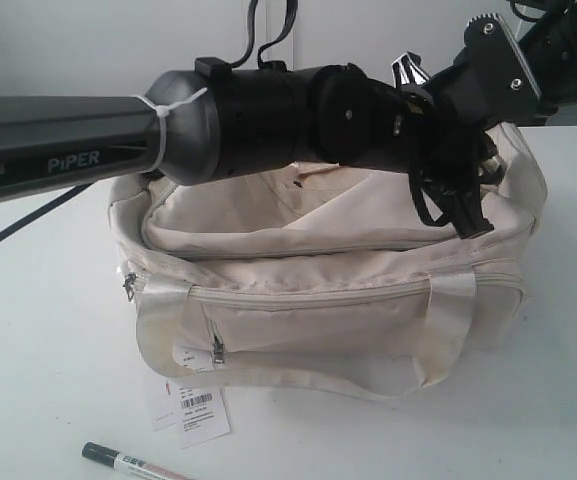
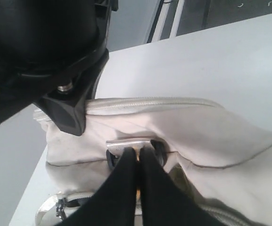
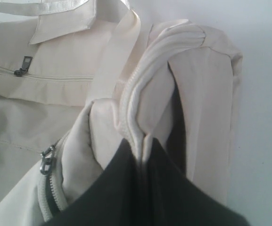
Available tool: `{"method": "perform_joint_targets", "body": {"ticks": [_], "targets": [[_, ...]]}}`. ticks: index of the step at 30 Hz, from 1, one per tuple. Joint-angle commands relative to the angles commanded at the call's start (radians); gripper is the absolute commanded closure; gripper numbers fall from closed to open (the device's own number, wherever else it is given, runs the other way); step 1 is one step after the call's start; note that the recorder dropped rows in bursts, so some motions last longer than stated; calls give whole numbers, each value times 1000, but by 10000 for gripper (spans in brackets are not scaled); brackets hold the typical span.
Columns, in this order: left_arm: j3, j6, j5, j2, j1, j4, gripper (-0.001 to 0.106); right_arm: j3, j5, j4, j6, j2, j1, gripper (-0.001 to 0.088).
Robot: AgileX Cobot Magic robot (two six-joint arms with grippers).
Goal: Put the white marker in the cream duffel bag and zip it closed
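- The table (image 1: 38,350) is plain white and smooth; behind it stands a pale, bare wall (image 1: 68,40).
- The cream duffel bag (image 1: 318,280) sits in the middle of the table, with two white barcode tags (image 1: 203,418) lying in front of it.
- The white marker (image 1: 133,462) lies on the table near the front edge, apart from the bag and in no pincer.
- The left pincer (image 2: 138,153) is closed on a small silver metal piece (image 2: 126,142) at the bag's top.
- The right pincer (image 3: 143,141) is closed on a fold of the bag's fabric at one end.
- Black cables (image 1: 273,35) hang before the wall.
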State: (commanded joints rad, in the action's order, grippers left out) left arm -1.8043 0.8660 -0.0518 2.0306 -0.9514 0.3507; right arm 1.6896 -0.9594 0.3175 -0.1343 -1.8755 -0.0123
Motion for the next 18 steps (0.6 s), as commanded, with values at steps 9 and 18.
{"method": "perform_joint_targets", "body": {"ticks": [9, 18], "targets": [[0, -64, -103, -32, 0, 0, 1053, 0, 0, 0, 0, 0, 0, 868], [0, -112, -163, -72, 0, 0, 1053, 0, 0, 0, 0, 0, 0, 868]]}}
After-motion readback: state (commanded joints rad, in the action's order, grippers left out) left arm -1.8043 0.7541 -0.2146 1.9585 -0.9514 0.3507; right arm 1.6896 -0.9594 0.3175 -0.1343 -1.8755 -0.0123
